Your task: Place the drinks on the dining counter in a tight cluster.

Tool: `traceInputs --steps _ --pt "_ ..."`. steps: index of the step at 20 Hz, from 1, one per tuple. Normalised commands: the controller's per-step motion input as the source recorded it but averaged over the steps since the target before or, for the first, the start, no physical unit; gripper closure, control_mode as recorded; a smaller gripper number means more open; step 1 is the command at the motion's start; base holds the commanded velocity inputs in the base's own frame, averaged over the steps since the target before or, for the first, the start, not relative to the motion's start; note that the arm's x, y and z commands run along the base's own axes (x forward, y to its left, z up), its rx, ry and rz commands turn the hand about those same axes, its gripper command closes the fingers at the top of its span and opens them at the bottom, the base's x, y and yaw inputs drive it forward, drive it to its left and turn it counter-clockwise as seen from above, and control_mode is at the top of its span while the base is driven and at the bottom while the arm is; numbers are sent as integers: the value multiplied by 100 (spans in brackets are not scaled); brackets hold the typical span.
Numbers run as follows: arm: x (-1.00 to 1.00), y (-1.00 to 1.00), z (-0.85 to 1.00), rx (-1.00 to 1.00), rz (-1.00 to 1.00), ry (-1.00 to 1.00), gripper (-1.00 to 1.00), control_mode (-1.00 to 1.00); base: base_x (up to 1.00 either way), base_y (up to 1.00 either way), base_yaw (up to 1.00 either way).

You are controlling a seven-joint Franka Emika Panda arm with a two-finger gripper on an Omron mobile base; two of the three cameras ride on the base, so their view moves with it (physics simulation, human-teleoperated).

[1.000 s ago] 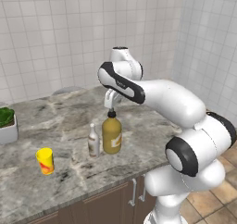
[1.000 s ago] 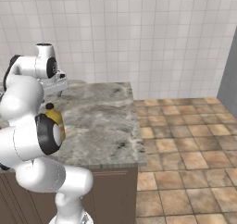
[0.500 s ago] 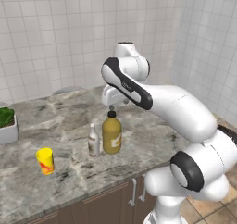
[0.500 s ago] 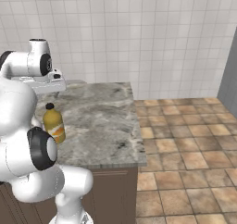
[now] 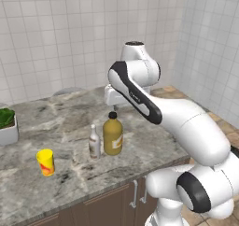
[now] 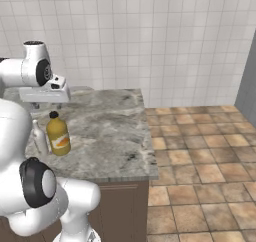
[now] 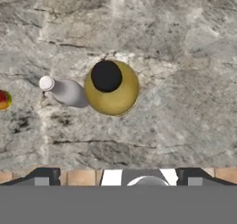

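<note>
The big orange-yellow bottle [image 5: 113, 136] with its black cap is seen standing upright on the dining counter [image 5: 70, 173], near the front edge of the grey-brown marbled stone. The slim beige-white bottle [image 5: 94, 142] is set just beside it on its left as seen from the left base view, so close that the two appear to touch at the base. From the hand view the pair is looked down on from above: the black cap sits in the middle of the yellow bottle [image 7: 111, 87], and the pale bottle [image 7: 65, 90] leans out from it to the left of the picture. In the right base view the yellow bottle [image 6: 58, 134] is in plain sight and the slim bottle [image 6: 39, 138] is just beside it, next to the white arm.

The gripper [image 5: 112, 107] is held above the yellow bottle, clear of its cap, with nothing between the fingers; the two dark fingertips are seen wide apart at the bottom of the hand view.

A short yellow cup [image 5: 45, 162] with red marks stands well apart to the left, near the counter's front edge, and its rim is caught at the left border of the hand view [image 7: 3, 100]. A green plant in a white pot [image 5: 8, 126] is placed at the far left of the counter. White tiled wall [image 5: 56, 38] backs the stone, and brown cabinets [image 5: 107, 206] lie beneath it.
</note>
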Motion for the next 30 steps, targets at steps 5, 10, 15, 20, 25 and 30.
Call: traceInputs --steps 5,10,15,20,25,30 --pt "-2 -70 0 0 -15 -15 -100 -100 0 0 0" --pt "-43 -78 15 2 -5 -5 -100 -100 0 0 0" --pt "-69 -51 41 2 0 0 -100 -100 0 0 0" --pt "-52 -15 55 0 0 0 -100 -100 0 0 0" --pt "-16 -3 11 0 0 -6 -100 -100 0 0 0" --pt "0 0 0 0 0 0 -100 -100 0 0 0"
